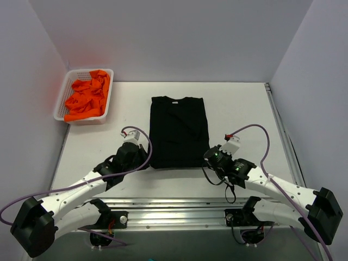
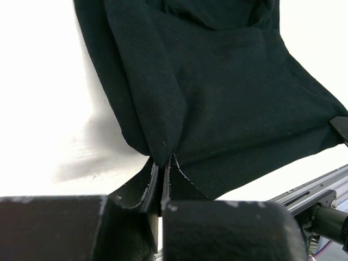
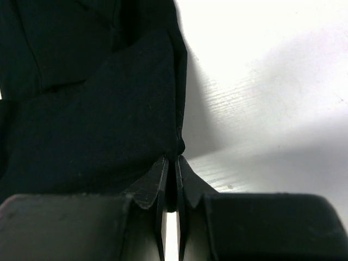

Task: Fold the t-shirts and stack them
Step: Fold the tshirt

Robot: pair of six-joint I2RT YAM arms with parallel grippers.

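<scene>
**Both hem corners pinched, shirt lying away from me**

I have the black t-shirt (image 1: 179,130) lying flat in the middle of the worktop (image 1: 244,109). Its long axis runs from near edge to far edge, collar at the far end and hem at the near end. My left pincer (image 2: 163,163) is pressed together on the near-left hem corner and my right pincer (image 3: 175,163) on the near-right one, with cloth gathered into each pinch. Both arms reach low and forward, wrists angled inward toward the hem. The whole shirt lies beyond the pincers, so I judge the next fold carries hem toward collar. The orange t-shirts (image 1: 87,98) sit in the white mesh basket (image 1: 61,97) at the far-left corner.
</scene>
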